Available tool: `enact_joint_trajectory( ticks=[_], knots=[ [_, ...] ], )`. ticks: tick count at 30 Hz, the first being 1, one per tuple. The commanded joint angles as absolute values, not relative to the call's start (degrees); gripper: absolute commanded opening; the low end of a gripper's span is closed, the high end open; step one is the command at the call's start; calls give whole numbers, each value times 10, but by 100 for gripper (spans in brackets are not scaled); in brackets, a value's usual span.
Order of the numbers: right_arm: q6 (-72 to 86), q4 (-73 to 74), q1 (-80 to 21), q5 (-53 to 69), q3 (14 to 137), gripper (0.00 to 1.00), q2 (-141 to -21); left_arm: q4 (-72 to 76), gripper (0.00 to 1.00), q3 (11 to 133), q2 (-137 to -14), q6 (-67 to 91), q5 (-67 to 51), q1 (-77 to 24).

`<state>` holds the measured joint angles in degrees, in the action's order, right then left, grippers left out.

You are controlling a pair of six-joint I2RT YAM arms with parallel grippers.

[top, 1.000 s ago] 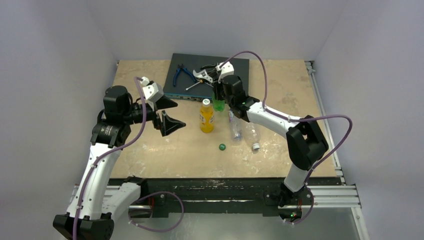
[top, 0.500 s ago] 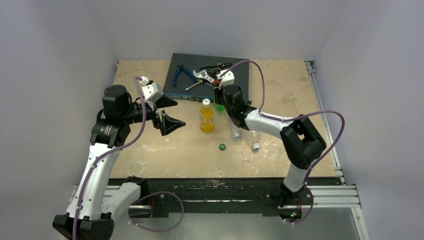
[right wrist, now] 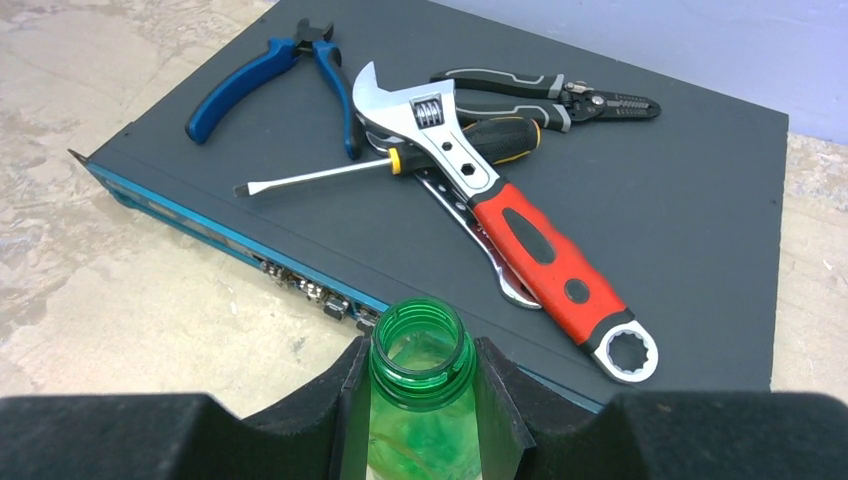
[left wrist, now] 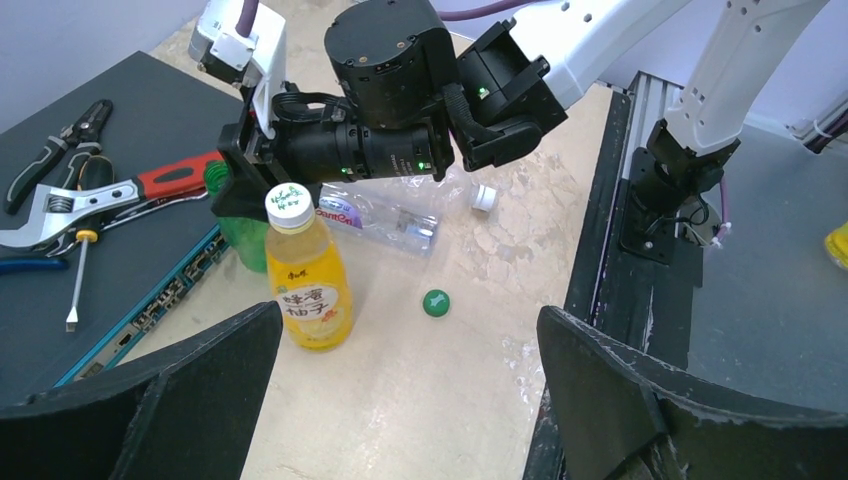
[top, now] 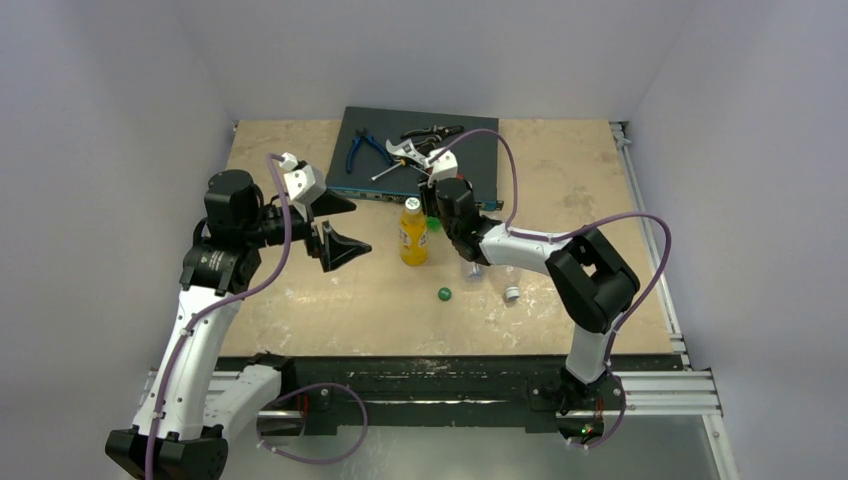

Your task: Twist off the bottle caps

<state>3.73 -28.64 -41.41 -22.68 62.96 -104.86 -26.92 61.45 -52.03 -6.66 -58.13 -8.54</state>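
The right fingers (right wrist: 347,425) pinch the uncapped green bottle (right wrist: 420,405) by its neck, apparently steadying it; the left fingers (left wrist: 150,410) hang spread.

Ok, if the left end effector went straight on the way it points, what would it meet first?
Most likely the upright orange-yellow bottle. The open left end effector faces it in the top view. In the wrist view it stands left of centre, so contact could be glancing.

Even diffuse light from above, soft faint shadows. Glare on the wrench (right wrist: 520,235) head. Wrist views sharp, bottom-edge foreground soft. Top view slightly dim, grainy.
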Motion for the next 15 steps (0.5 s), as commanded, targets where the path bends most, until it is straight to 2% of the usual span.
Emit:
enact_joint_trajectory(
  ticks=[1,4,15],
  knots=[
    [39,-309,-415,-238,627,44,-1035,-245,100,629,-514,-70,-596,-86],
    [41,-305,-415,-237,626,54,-1029,-242,100,629,-515,-67,-598,-86],
    [52,-289,-415,-219,629,61,-1008,-235,100,624,-511,-67,-612,-86]
  ],
)
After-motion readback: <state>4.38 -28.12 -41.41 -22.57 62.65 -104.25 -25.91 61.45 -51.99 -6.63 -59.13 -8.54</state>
